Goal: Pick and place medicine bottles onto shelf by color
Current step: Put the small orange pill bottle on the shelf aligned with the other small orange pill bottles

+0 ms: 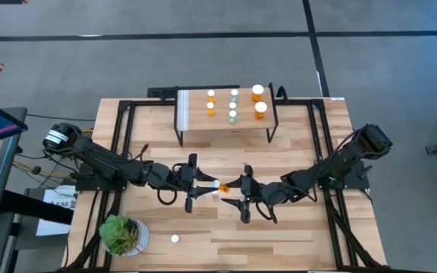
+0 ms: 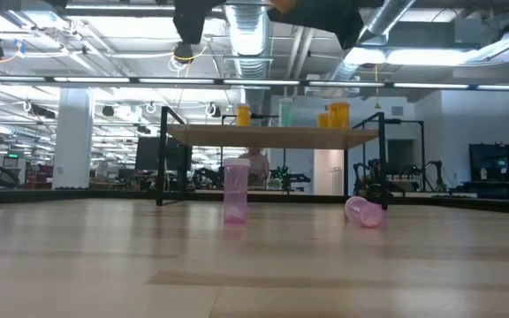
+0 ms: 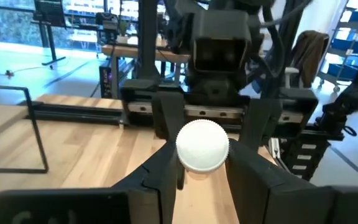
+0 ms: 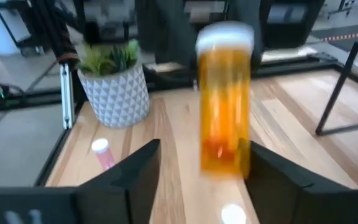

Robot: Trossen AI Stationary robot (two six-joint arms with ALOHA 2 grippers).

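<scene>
An orange medicine bottle (image 1: 223, 186) with a white cap hangs level above the middle of the table, between my two grippers. My left gripper (image 1: 209, 183) comes from the table's left and is shut on its cap end. My right gripper (image 4: 197, 180) faces it from the right, open, its fingers on either side of the bottle's base end (image 4: 224, 158). The shelf (image 1: 196, 121) stands at the far edge and carries several orange and pale green bottles upright on its plank. A pink bottle (image 2: 235, 190) stands upright on the table; another (image 2: 365, 212) lies on its side. My left gripper pinches the bottle's white cap (image 3: 188, 149) between its two fingers. The fingers lie level, come from the table's left and run along the bottle. The bottle is level and lifted clear of the table. My right gripper: one finger (image 4: 272, 186) stands close beside the bottle's base; I cannot tell whether it touches.
A potted plant (image 1: 124, 235) stands at the near left corner, with a pink bottle (image 1: 175, 239) beside it on the table. Black frame rails run along the table's left and right sides. Bare wood lies between the shelf and the grippers.
</scene>
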